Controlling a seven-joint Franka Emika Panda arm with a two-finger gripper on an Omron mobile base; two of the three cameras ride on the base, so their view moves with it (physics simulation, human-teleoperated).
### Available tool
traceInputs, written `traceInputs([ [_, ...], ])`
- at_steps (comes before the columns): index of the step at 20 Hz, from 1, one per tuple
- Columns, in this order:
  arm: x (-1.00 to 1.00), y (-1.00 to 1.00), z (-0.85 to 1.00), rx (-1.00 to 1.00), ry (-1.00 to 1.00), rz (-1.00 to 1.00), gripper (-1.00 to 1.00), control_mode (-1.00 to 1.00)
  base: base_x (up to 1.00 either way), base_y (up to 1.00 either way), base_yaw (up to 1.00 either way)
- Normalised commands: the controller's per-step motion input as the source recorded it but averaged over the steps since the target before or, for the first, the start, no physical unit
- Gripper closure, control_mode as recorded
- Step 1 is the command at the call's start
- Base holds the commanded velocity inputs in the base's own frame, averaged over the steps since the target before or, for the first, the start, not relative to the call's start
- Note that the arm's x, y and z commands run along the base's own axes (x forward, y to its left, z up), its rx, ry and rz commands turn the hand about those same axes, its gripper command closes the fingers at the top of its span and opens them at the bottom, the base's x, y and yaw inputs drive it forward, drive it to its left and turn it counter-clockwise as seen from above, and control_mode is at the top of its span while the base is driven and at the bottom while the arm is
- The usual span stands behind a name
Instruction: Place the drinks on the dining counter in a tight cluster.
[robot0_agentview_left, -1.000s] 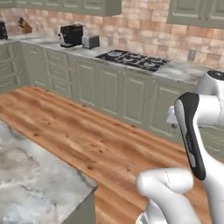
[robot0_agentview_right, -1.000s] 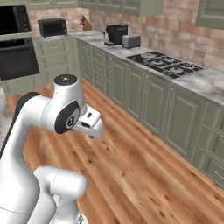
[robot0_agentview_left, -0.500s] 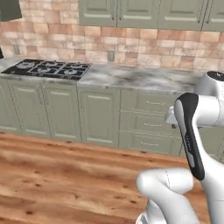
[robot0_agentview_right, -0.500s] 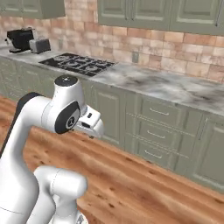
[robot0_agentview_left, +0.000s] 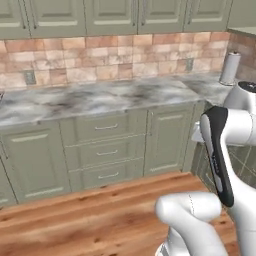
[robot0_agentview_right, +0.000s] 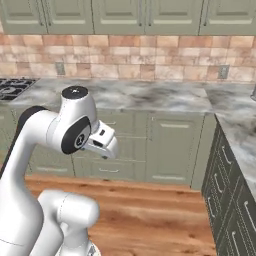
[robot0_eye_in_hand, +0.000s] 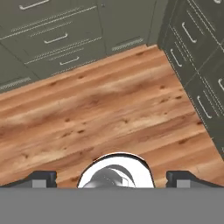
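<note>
While hovering over wood floor (robot0_eye_in_hand: 109, 109), jaws spread wide, nothing between them, green drawers (robot0_eye_in_hand: 57, 37) beyond.

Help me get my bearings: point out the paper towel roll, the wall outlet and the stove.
paper towel roll (robot0_agentview_left: 229, 68), left base view, middle of the roll.
wall outlet (robot0_agentview_left: 30, 77), left base view, centre of its plate.
stove (robot0_agentview_right: 11, 86), right base view, its dark burner grate.
</note>
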Motion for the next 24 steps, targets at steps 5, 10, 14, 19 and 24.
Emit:
traceInputs([
  [5, 0.0, 0.0, 0.0, 0.0, 0.0, 0.0, -1.0, 1.0, 0.76, 0.05, -0.5],
  [10, 0.0, 0.0, 0.0, 0.0, 0.0, 0.0, -1.0, 1.0, 0.84, 0.27, -0.63],
  [14, 0.0, 0.0, 0.0, 0.0, 0.0, 0.0, -1.0, 1.0, 0.61, 0.55, -0.79],
  [19, 0.0, 0.0, 0.0, 0.0, 0.0, 0.0, -1.0, 1.0, 0.32, 0.25, -0.9],
  [24, 0.0, 0.0, 0.0, 0.0, 0.0, 0.0, -1.0, 1.0, 0.37, 0.06, -0.89],
])
